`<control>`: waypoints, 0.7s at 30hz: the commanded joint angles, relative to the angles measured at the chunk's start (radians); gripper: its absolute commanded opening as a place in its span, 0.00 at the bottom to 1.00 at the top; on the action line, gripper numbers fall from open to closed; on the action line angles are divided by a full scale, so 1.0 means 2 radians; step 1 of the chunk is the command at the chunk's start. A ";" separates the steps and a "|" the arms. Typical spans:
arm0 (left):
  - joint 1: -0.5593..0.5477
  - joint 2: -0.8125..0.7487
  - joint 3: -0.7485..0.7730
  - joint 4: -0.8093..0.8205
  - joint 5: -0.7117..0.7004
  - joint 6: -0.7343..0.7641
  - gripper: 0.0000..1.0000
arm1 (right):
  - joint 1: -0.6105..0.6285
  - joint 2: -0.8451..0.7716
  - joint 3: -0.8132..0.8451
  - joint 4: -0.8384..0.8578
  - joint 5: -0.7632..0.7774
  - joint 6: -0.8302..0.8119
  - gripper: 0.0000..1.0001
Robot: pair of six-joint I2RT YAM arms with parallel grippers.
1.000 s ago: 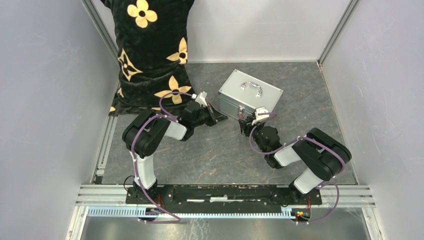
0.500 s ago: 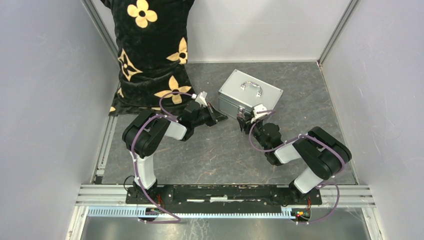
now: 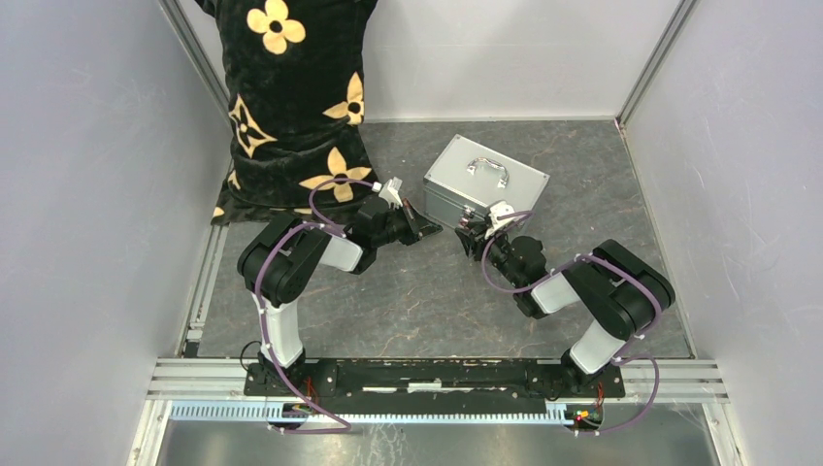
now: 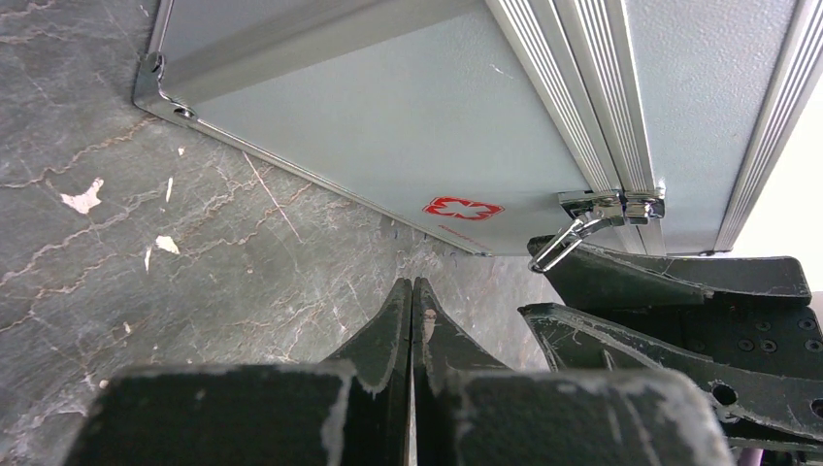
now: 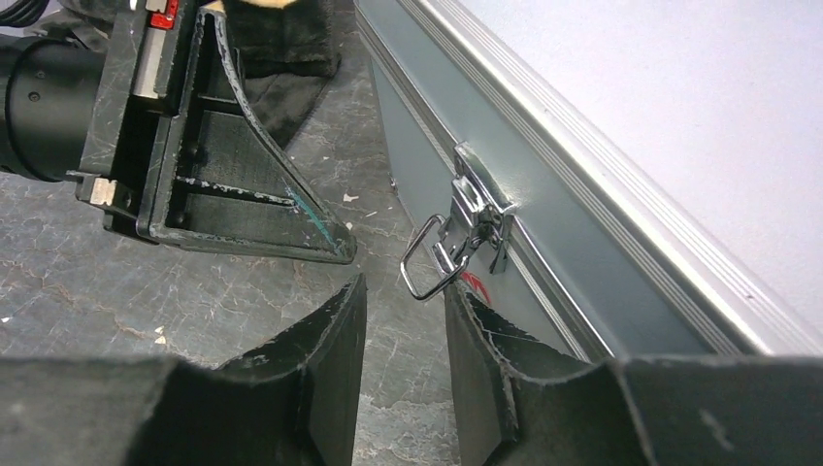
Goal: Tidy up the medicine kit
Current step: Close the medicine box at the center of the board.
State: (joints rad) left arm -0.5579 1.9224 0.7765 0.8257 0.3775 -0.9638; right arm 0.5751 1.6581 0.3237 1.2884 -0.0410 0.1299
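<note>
The silver medicine case (image 3: 485,180) lies closed on the grey table, handle up. My left gripper (image 3: 427,229) is shut and empty, low on the table just off the case's front left corner; in the left wrist view (image 4: 412,286) its tips point at the case side with the red cross mark (image 4: 462,207). My right gripper (image 3: 469,236) is open at the case's front side. In the right wrist view (image 5: 406,291) the case's chrome latch (image 5: 456,248) hangs flipped out, its wire loop just above the right finger (image 5: 476,340), which touches or nearly touches it.
A black cloth with yellow flowers (image 3: 291,97) hangs at the back left, reaching the table beside my left arm. Grey walls close in the table on three sides. A metal rail (image 3: 437,374) runs along the near edge.
My right gripper has crept a little up and left, closer to the case's latch. My left gripper and the case have not moved.
</note>
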 commanded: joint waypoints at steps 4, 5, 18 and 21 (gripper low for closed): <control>-0.002 0.012 0.003 0.030 0.012 0.014 0.02 | -0.006 0.000 0.012 0.042 -0.040 0.003 0.35; -0.002 0.013 0.005 0.030 0.014 0.013 0.02 | -0.007 0.000 0.013 0.042 -0.042 0.003 0.34; -0.010 0.029 0.043 0.026 0.034 0.014 0.02 | -0.008 -0.014 0.014 0.032 -0.047 0.002 0.28; -0.017 0.034 0.065 0.019 0.039 0.017 0.02 | -0.008 -0.017 0.014 0.029 -0.046 0.000 0.28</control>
State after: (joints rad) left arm -0.5694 1.9781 0.8326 0.8398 0.4187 -0.9638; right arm 0.5617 1.6527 0.3252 1.3018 -0.1154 0.1295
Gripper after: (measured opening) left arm 0.029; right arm 0.279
